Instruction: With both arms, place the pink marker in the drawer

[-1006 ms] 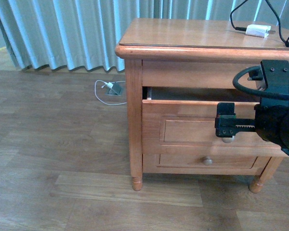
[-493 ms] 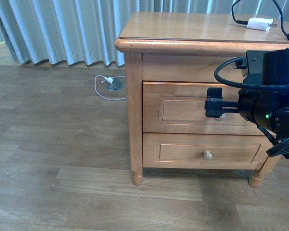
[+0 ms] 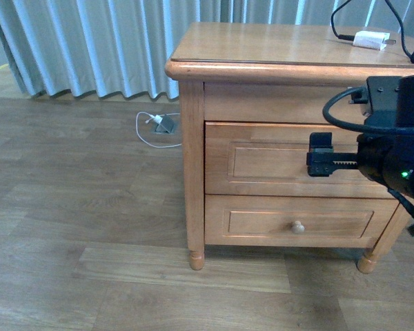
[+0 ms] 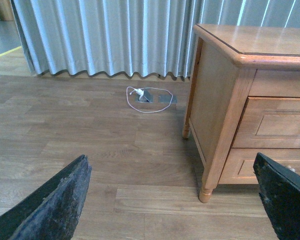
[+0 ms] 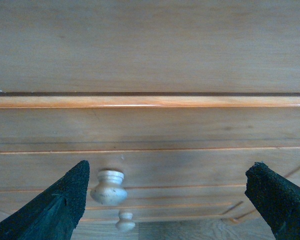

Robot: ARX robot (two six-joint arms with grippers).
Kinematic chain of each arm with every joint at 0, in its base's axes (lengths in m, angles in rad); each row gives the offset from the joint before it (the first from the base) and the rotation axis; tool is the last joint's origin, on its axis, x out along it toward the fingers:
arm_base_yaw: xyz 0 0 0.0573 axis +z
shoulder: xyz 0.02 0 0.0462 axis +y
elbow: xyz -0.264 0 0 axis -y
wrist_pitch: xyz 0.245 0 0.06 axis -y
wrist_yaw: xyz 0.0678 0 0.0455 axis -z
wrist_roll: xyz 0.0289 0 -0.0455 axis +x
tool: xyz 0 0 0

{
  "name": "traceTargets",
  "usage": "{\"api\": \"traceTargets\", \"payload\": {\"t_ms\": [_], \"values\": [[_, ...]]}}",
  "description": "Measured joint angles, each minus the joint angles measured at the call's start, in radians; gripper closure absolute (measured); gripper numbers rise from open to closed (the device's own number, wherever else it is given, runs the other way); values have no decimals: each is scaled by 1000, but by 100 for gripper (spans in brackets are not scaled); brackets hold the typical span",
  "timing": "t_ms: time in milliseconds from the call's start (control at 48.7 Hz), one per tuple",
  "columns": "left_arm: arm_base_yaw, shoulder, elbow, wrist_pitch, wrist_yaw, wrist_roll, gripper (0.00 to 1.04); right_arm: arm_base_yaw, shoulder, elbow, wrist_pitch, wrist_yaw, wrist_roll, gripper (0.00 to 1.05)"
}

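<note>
The upper drawer (image 3: 262, 160) of the wooden nightstand (image 3: 262, 43) is fully shut. The pink marker shows in no view. My right gripper (image 3: 322, 160) is open and empty, right in front of the upper drawer's panel and hiding its knob in the front view. In the right wrist view the right gripper (image 5: 170, 167) faces the drawer front (image 5: 190, 130), with the round knob (image 5: 109, 187) close beside one finger (image 5: 60, 207) and not held. My left gripper (image 4: 171, 159) is open and empty, high over the floor, off the nightstand's left side.
The lower drawer (image 3: 262, 222) with its knob (image 3: 298, 226) is shut. A white charger block (image 3: 370, 40) with black cable lies on the nightstand top. A white cable and floor socket (image 3: 159, 127) lie by the curtain. Wood floor stretches left of the nightstand.
The upper drawer stood slightly open two seconds ago and is now shut. My right gripper has in the last second shifted a little right and lower along the drawer front.
</note>
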Motion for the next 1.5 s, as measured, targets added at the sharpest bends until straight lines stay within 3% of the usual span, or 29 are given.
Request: {"api": "traceTargets", "payload": {"t_ms": [370,513,739,903,965,1027,1314,1396,1499], "values": [[0,0,0,0,0,0,6,40,-479,-339,-185,-75,116,8],[0,0,0,0,0,0,6,62,-769,-474,-327,-101,142,8],[0,0,0,0,0,0,6,117,-1358,-604,-721,-123,193,8],[0,0,0,0,0,0,6,123,-1427,-609,-732,-109,202,9],[0,0,0,0,0,0,6,137,-1438,-690,-536,31,116,20],[0,0,0,0,0,0,6,116,-1476,-755,-397,67,35,32],[0,0,0,0,0,0,6,9,-1611,-856,-408,-26,-39,84],[0,0,0,0,0,0,6,-21,-1656,-877,-429,-56,-43,103],[0,0,0,0,0,0,6,-101,-1700,-892,-457,-161,-47,103]]}}
